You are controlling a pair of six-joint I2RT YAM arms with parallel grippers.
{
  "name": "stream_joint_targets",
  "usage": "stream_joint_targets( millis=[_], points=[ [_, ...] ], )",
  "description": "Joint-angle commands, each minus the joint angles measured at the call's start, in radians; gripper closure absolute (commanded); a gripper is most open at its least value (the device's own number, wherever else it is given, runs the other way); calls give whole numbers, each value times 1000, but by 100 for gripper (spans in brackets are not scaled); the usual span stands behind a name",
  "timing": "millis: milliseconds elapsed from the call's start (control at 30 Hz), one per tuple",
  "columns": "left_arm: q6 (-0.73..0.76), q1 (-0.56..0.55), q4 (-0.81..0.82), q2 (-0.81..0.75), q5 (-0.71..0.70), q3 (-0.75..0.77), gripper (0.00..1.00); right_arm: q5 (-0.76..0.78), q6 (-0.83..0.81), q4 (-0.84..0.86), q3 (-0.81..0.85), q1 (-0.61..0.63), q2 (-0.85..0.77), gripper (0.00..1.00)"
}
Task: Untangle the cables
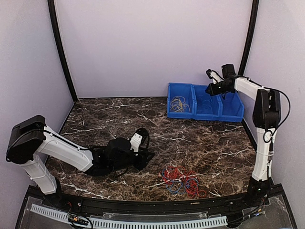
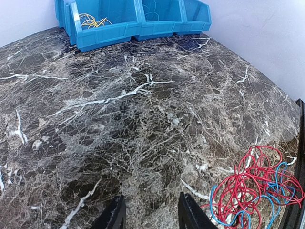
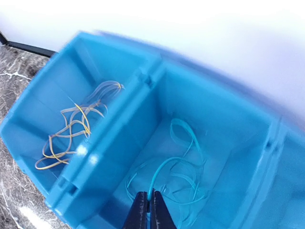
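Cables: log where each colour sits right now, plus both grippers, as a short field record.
red-blue tangle: on the table, near edge
yellow cables: in the left bin
blue cable: in the middle bin
left gripper: open, empty, low over the table
right gripper: shut above the middle bin; hold on blue cable unclear

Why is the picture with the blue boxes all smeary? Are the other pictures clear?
Right wrist view: blurred, so the blue bins and the cables inside look smeared, and the wall behind is washed out white. Left wrist view: sharp, though the table edge looks bent by the lens. Top view: sharp and evenly lit.
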Motion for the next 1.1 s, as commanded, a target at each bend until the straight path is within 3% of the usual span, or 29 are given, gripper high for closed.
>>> stream_joint_targets(
  millis=[0, 167, 433, 667, 833, 1067],
  points=[
    [-19, -5, -12, -72, -25, -30, 60, 2, 23, -27, -36, -4, 14, 81],
    [-14, -5, -5, -83, -39, -46, 60, 6, 16, 36, -177, -4, -165, 68],
    [2, -5, -76, -18, -52, 49, 60, -54, -21, 95, -459, 5, -459, 66],
    [-4, -5, -123, -6, -23, 93, 59, -260, -185, 95, -786, 50, -688, 65],
    [86, -6, -254, -12, 16, 154, 60, -441, -396, -70, -908, 134, -759, 65],
    [134, -6, -357, -85, 67, 143, 60, -435, -656, -313, -988, 319, -805, 64]
  ],
)
